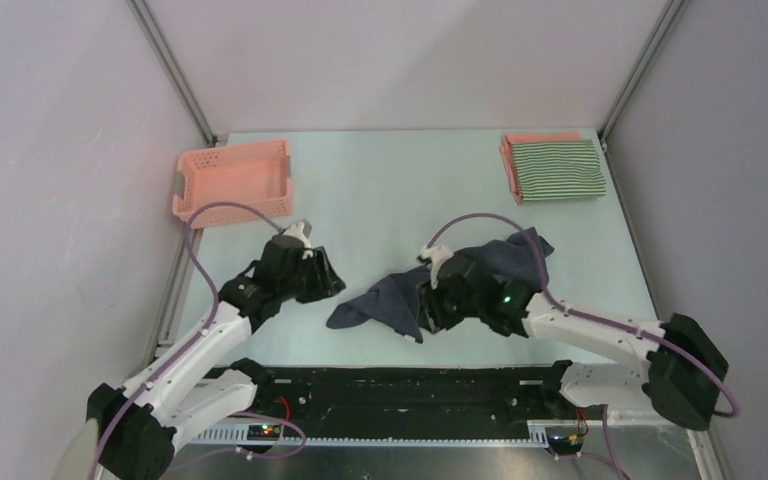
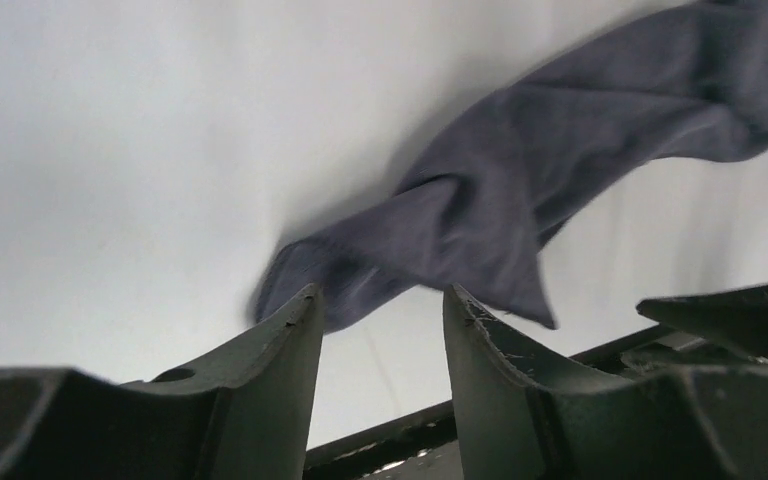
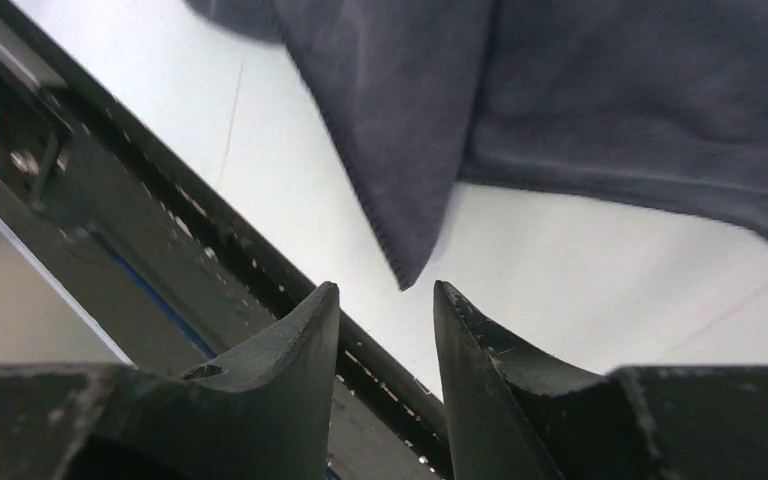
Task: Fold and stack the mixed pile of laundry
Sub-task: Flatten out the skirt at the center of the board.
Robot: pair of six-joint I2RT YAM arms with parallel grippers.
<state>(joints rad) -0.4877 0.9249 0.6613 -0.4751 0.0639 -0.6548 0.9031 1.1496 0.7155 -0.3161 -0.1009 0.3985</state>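
The dark navy-grey garment (image 1: 385, 300) lies crumpled on the table's near middle. My left gripper (image 1: 326, 283) hangs just left of its left tip. In the left wrist view this gripper (image 2: 382, 300) is open and holds nothing, with the garment (image 2: 520, 170) just past its fingertips. My right gripper (image 1: 428, 308) is over the garment's middle, hiding part of it. In the right wrist view it (image 3: 387, 290) is open too, and a pointed corner of the garment (image 3: 580, 100) hangs just beyond the gap. The green-and-white striped garment (image 1: 558, 170) lies folded on the salmon-pink shirt (image 1: 540, 137) at the back right.
A pink plastic lattice basket (image 1: 232, 180) stands at the back left. The black rail (image 1: 410, 390) with both arm bases runs along the near edge. Grey walls close in the table on three sides.
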